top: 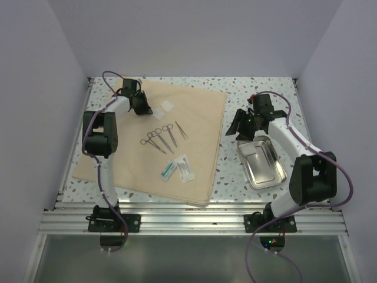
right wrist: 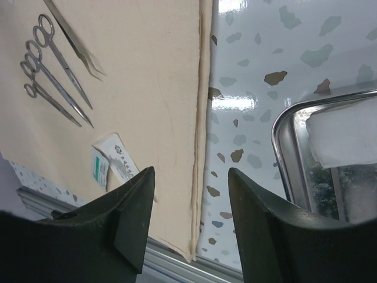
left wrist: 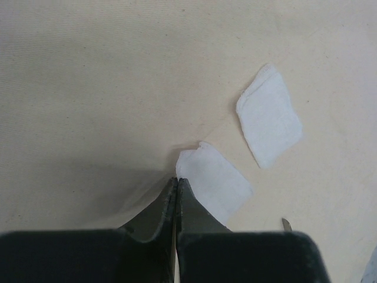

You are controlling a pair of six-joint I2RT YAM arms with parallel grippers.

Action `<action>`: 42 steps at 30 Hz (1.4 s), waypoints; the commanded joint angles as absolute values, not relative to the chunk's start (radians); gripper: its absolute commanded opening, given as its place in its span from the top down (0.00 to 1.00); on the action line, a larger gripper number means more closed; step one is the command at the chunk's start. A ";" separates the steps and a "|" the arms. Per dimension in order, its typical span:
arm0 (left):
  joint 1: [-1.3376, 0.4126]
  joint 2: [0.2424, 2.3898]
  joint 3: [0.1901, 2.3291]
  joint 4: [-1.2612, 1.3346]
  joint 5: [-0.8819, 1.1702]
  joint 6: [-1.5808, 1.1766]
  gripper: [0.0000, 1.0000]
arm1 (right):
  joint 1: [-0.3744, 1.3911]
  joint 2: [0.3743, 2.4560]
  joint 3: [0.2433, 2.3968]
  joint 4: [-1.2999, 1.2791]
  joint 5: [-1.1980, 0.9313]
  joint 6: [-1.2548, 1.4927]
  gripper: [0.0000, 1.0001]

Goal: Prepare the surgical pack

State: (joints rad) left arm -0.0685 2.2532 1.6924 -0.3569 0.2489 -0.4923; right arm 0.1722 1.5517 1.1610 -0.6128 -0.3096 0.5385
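Note:
The tan cloth [top: 141, 159] lies flat on the table's left and middle. On it are steel scissors and forceps [top: 158, 139], tweezers [top: 181, 130], two white gauze squares [top: 167, 107] and sealed packets [top: 178, 168]. The steel tray [top: 277, 177] sits on the bare table to the right of the cloth. My left gripper [left wrist: 177, 180] is shut, its tips at the corner of the nearer gauze square [left wrist: 219, 184]; the other square [left wrist: 270, 115] lies beyond. My right gripper [right wrist: 191, 177] is open and empty, above the cloth's right edge [right wrist: 201, 106] beside the tray [right wrist: 277, 147].
The speckled tabletop [top: 232, 171] shows between the cloth and the tray. Grey walls close in the back and both sides. An aluminium rail [top: 194, 221] runs along the front. A white patch [right wrist: 341, 138] shows inside the tray; I cannot tell whether it is gauze or a reflection.

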 commanded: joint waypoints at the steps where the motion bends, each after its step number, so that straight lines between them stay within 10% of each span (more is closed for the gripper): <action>1: -0.092 2.146 1.698 -0.279 0.316 -0.426 1.00 | 0.183 1.562 1.218 -0.598 -0.330 0.541 0.43; 18: -0.104 2.242 1.786 -0.109 0.661 -0.541 1.00 | 0.193 1.598 1.241 -0.591 -0.322 0.546 0.42; 42: -0.055 2.373 1.874 -0.121 0.623 -0.592 1.00 | 0.193 1.621 1.261 -0.606 -0.316 0.534 0.41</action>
State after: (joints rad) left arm -0.0769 2.3581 1.8233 -0.1284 0.6209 -0.5838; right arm 0.1898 1.6089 1.2152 -0.6125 -0.3077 0.5381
